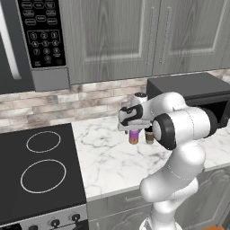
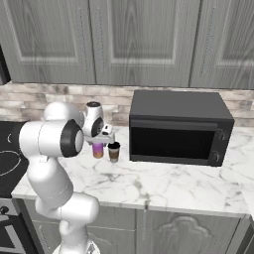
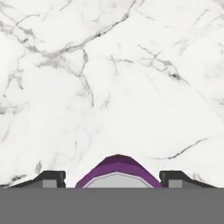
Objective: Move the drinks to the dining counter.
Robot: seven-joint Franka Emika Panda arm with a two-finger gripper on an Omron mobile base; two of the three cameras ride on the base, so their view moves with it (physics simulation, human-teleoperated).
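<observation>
- Your gripper [image 3: 117,177] sits right over the can [image 1: 133,136], looking straight down at it. In the hand view the silver top and purple rim poke up at 6 o'clock, dead centre between the two fingertips [image 3: 52,178].
- Jaws are spread apart, one tip on each side of the can with marble visible in the gaps, so nothing's clamped yet. Can't tell from these shots how far down the can the tips actually reach.
- Both drinks are on the worktop [image 1: 112,157], the one with the stove [image 1: 40,175] and the microwave [image 2: 178,129]. So neither has made it to the dining counter; you're at the very start.
- The cup [image 2: 113,151] stands just beside the can, at its 3 o'clock in the right base view, between can and microwave. Close pair, though whether they touch I can't say.
- My read: you're on the grab step for drink number one.
- Next move, I'd guess: drop a bit lower if the tips aren't past the rim, squeeze on the can's body, then lift straight up.
- Watch the finger on the cup side. That gap is tight, and a nudge could tip the cup or shove it toward the microwave.
- After that you've got a drive over to the dining counter, then come back for the cup.
</observation>
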